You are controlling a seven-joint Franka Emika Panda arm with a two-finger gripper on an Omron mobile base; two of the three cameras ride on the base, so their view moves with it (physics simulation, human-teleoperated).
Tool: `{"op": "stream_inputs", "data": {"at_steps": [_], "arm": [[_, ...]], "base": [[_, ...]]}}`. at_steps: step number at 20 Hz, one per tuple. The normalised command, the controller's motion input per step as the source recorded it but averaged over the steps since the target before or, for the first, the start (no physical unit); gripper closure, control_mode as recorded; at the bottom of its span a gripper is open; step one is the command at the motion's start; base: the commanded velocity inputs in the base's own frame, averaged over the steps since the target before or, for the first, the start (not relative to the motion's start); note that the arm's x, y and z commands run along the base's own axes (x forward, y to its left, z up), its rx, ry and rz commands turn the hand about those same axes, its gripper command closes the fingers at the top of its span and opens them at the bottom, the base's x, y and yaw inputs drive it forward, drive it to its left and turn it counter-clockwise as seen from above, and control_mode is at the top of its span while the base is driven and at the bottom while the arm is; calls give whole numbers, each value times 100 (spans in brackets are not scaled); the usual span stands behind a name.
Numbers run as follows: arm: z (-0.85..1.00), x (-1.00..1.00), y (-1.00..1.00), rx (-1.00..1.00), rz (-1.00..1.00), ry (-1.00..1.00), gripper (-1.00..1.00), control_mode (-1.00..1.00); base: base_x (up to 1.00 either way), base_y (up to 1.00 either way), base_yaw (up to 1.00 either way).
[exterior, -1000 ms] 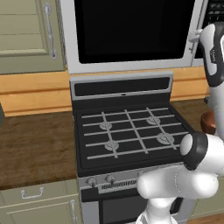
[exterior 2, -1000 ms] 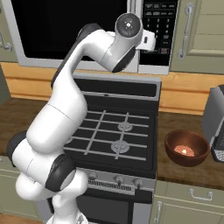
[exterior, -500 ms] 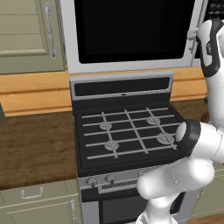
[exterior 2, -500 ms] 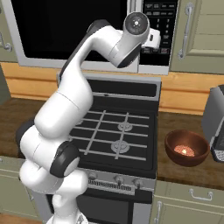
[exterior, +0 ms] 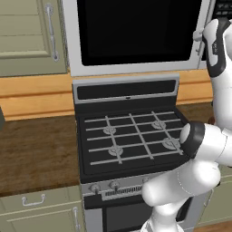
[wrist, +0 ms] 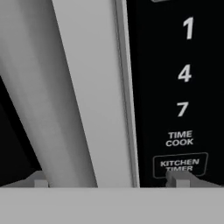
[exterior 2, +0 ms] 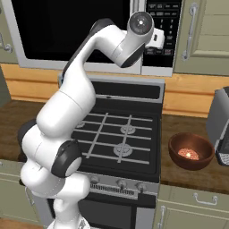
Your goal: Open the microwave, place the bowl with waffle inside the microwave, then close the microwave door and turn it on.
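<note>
The microwave [exterior 2: 163, 20] hangs above the stove, its microwave door [exterior: 136, 31] shut, black window facing out. In the hand view my gripper [wrist: 107, 180] is open, its fingertips [wrist: 177, 178] straddling the door's long vertical silver handle [wrist: 39, 87]; one tip is over the keypad panel [wrist: 183, 74] and the other over the black glass. From the right base view the hand [exterior 2: 157, 38] is pressed up close to the microwave front beside the keypad. The dark reddish-brown bowl [exterior 2: 191, 151], with a waffle inside, sits on the wooden counter right of the stove.
A black gas stove [exterior: 131, 136] with grey grates lies directly below the microwave. Beige cabinets [exterior: 27, 36] flank the microwave. A grey appliance [exterior 2: 221, 125] stands at the far right of the counter, just beyond the bowl. Wooden counter [exterior: 36, 149] extends to the stove's left.
The arm's lower links have swung and the elbow has shifted, while the hand has edged slightly closer to the microwave's handle. The jaws stay wide. The bowl has not moved.
</note>
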Motion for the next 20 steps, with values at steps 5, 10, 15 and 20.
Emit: {"op": "stream_inputs", "data": {"at_steps": [5,10,15,20], "arm": [[-1,24,0,0,0,2,100,-100],[0,0,0,0,0,0,100,-100],[3,-11,5,0,-8,0,100,-100],[12,-57,10,0,-29,6,100,-100]], "base": [[0,0,0],[0,0,0],[0,0,0],[0,0,0]]}}
